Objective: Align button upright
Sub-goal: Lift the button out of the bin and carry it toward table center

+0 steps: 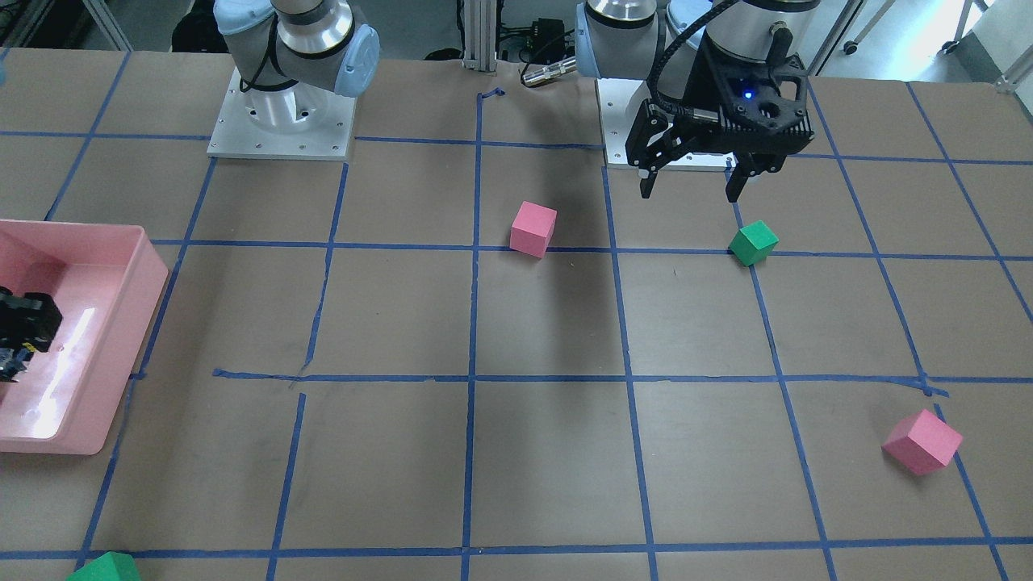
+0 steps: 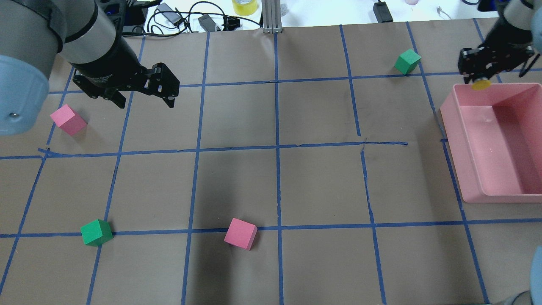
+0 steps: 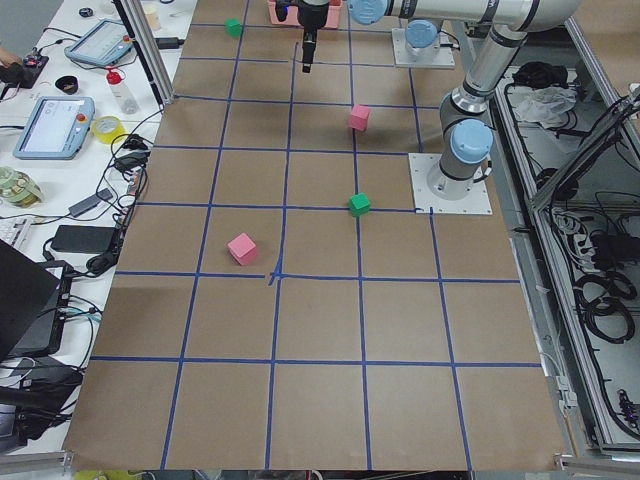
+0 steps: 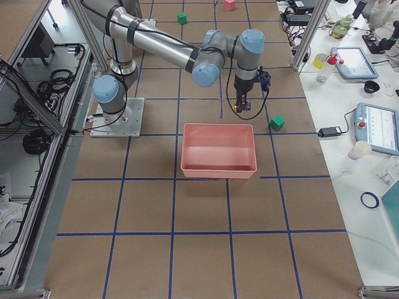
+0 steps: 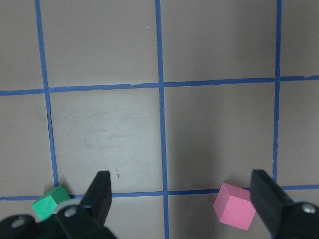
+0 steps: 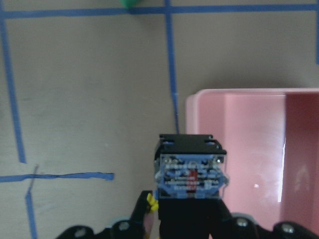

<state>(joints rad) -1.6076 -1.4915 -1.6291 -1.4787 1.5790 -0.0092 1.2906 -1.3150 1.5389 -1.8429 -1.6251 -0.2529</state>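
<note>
My right gripper (image 2: 480,78) is shut on the button (image 6: 192,174) and holds it in the air over the far corner of the pink bin (image 2: 453,127). The button's black body and pale blue-white end show in the right wrist view. Its yellow cap (image 2: 481,84) shows under the fingers in the overhead view. The gripper is cut off at the left edge of the front view (image 1: 16,339). My left gripper (image 2: 145,101) is open and empty, hovering above the table on the other side, and also shows in the front view (image 1: 690,194).
Cubes lie scattered on the taped brown table: a pink cube (image 2: 67,120) near my left gripper, a green cube (image 2: 96,232), a pink cube (image 2: 240,233) near the front middle, and a green cube (image 2: 407,61) near the bin.
</note>
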